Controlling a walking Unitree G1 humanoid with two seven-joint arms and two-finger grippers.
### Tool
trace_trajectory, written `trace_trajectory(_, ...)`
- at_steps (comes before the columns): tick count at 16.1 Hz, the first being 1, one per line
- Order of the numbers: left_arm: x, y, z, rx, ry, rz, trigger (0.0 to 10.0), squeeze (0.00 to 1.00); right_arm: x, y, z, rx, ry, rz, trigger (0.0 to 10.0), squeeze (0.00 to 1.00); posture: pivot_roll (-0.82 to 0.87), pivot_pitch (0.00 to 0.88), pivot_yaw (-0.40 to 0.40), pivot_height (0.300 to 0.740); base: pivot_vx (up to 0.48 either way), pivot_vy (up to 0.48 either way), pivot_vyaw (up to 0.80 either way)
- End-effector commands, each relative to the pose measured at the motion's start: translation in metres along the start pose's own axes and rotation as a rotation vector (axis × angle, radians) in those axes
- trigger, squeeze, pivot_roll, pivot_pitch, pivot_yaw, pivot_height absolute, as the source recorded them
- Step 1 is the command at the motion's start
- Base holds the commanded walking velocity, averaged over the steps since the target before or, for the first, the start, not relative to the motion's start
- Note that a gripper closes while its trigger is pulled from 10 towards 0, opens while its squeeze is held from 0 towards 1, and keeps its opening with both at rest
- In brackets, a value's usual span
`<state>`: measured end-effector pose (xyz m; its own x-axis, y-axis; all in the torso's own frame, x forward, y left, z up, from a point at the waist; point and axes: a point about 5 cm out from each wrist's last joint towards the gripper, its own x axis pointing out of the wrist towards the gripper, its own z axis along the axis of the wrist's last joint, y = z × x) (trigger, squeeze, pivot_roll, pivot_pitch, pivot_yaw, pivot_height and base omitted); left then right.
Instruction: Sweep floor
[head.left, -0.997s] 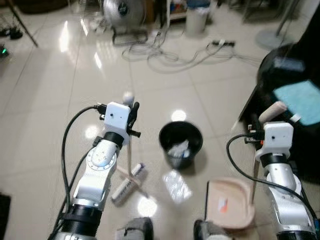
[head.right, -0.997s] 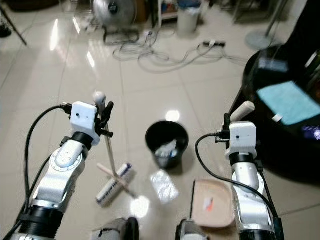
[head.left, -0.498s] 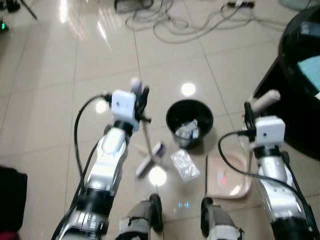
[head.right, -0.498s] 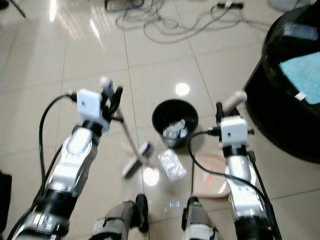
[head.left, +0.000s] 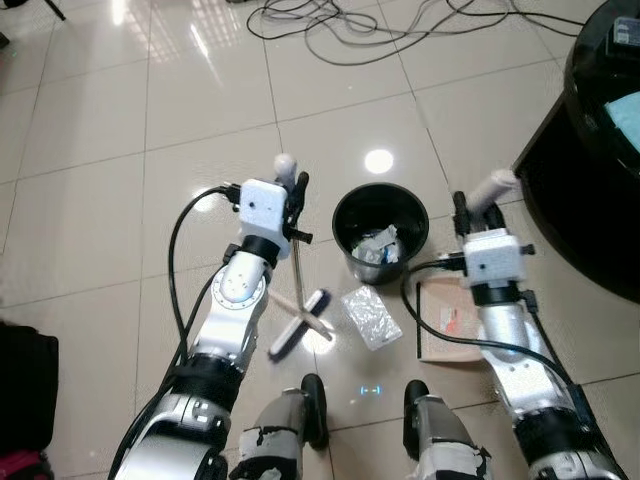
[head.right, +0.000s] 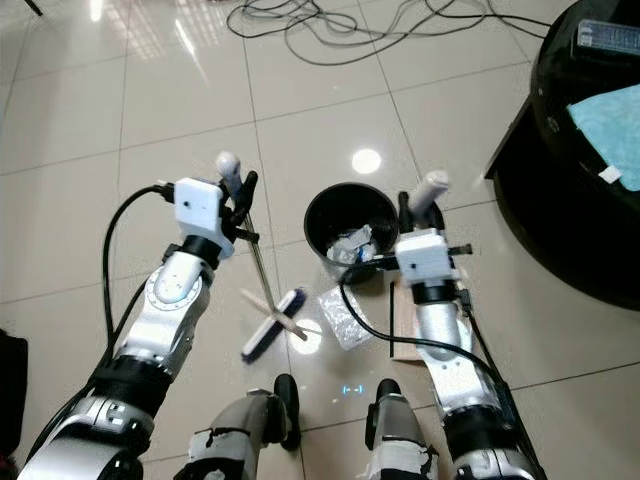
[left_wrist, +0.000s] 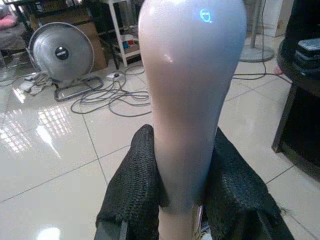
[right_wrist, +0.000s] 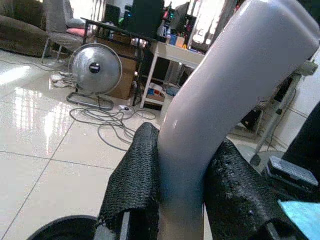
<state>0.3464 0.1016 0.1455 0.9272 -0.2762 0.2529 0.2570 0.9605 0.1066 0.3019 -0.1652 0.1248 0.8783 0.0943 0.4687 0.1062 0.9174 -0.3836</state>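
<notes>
My left pincer (head.left: 294, 186) is clenched on the broom (head.left: 299, 325) handle; the brush head rests on the floor (head.left: 100, 200) at 6 o'clock from the pincer. My right pincer (head.left: 474, 198) grips the dustpan (head.left: 445, 325) handle, the pan lying at 4 o'clock of the black bin (head.left: 380, 232). A crumpled wrapper (head.left: 370, 317) lies between brush and pan. Cables (head.left: 340, 15) sprawl at 12 o'clock.

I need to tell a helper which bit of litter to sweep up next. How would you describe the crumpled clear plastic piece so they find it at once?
Start at the black bin standing on the tiled floor between the robot's arms. Just in front of it, toward the robot's feet, lies the plastic wrapper, between the brush head and the beige dustpan. It alone is see-through and crinkled.
</notes>
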Motion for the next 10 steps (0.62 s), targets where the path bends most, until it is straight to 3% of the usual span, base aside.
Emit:
trace_trajectory(1, -0.004, 0.0, -0.011, -0.003, 0.034, 0.019, 10.0, 0.0, -0.01, 0.014, -0.007, 0.02, 0.043, 0.027, 10.0, 0.0, 0.15, 0.39, 0.182, 0.74, 0.0, 0.0, 0.0)
trace_trajectory(5, 0.009, -0.027, -0.012, -0.065, 0.045, -0.009, 10.0, 0.0, -0.004, 0.042, 0.004, 0.125, 0.022, 0.032, 10.0, 0.0, 0.11, 0.383, 0.185, 0.74, 0.0, 0.0, 0.0)
trace_trajectory(8, 0.014, -0.04, -0.014, -0.094, 0.058, -0.016, 10.0, 0.0, -0.006, 0.059, 0.013, 0.171, -0.009, 0.074, 10.0, 0.0, 0.08, 0.389, 0.176, 0.74, 0.0, 0.0, 0.0)
trace_trajectory(10, 0.016, -0.04, -0.015, -0.109, 0.064, 0.006, 10.0, 0.0, -0.014, 0.067, 0.015, 0.181, -0.008, 0.11, 10.0, 0.0, 0.06, 0.378, 0.172, 0.74, 0.0, 0.0, 0.0)
